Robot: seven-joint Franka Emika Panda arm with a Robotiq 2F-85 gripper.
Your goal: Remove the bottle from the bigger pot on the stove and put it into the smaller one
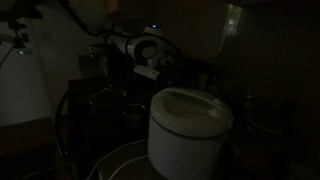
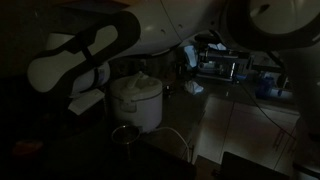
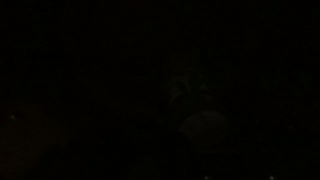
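Note:
The scene is very dark. In both exterior views the white robot arm point(image 1: 140, 48) point(image 2: 85, 55) reaches over a dark counter beside a white rice cooker point(image 1: 190, 125) point(image 2: 137, 100). My gripper point(image 1: 150, 72) hangs below the wrist into shadow, and its fingers do not show clearly. I cannot make out the bottle in any view, but the bigger pot and the smaller pot show dimly left of the rice cooker in one exterior view. A faint round rim point(image 2: 125, 133) in front of the cooker is a pot's. The wrist view is almost black, with only a dim rounded shape point(image 3: 195, 122).
The rice cooker stands close to the arm. A lit appliance point(image 2: 220, 65) and clutter sit on a far counter. A pale panel point(image 1: 20, 90) stands at one side. Dark shapes point(image 1: 100, 100) lie under the arm.

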